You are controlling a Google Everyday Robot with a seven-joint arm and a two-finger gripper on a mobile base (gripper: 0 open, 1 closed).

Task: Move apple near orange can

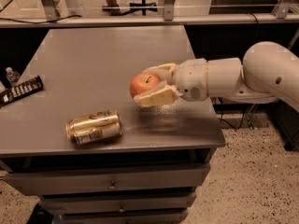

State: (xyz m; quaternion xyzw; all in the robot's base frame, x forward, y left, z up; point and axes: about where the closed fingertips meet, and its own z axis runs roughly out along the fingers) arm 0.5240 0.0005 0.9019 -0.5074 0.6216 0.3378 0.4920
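Note:
The round red-orange apple sits between the fingers of my gripper, which is shut on it and holds it above the grey table. The arm reaches in from the right. The gold-orange can lies on its side near the table's front edge, down and to the left of the apple, roughly a can's length away.
A dark snack bar wrapper lies at the table's left edge, with a small bottle beyond it. Drawers run below the table front. Chair and table legs stand behind the far edge.

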